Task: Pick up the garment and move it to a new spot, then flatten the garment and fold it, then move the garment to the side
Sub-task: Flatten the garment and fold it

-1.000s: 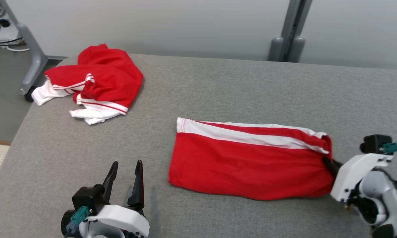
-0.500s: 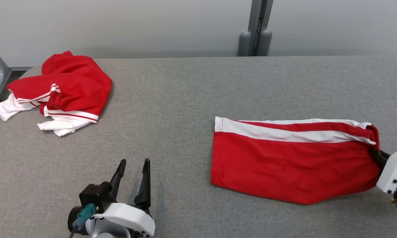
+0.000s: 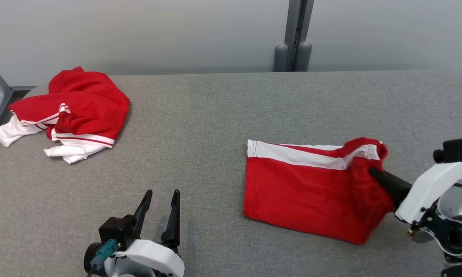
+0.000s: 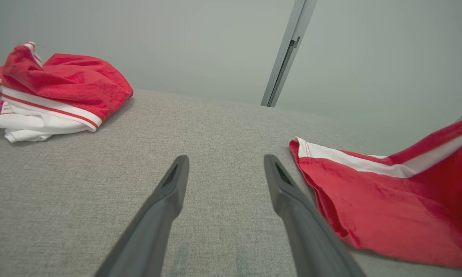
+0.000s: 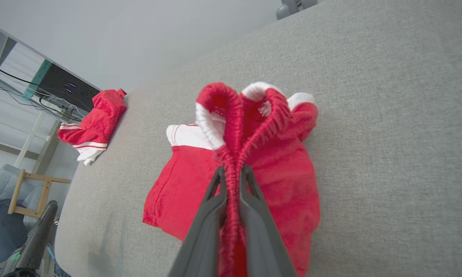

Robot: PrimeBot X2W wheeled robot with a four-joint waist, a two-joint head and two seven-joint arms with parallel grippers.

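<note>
- Waistband end of the shorts [image 3: 300,192] has come off the table [image 3: 200,123]. Half a second ago it lay stretched flat to the right; now it is bunched, raised and carried back over the cloth.
- That shift comes from the right claw [image 3: 371,172], which has moved in toward the table's middle and upward.
- Grip on the right claw: pinched narrow on the gathered waistband. The right wrist view shows elastic squeezed between both fingers.
- Hem end with the white stripe hasn't shifted. It lies flat, right of centre on the table.
- State of the left claw [image 3: 162,194]: spread wide, holding nothing, over bare table near the shorts but clear of them. No change there.
- Heap of red-and-white clothes [image 3: 77,104] sits at the far left corner, well apart, as before.
- My read: the fold has started, waistband going toward the hem.
- Risk: with one claw carrying, the loose corners may sag and the fold land skewed.
- Still to do: lay the fold down, let go, then move the shorts aside.
</note>
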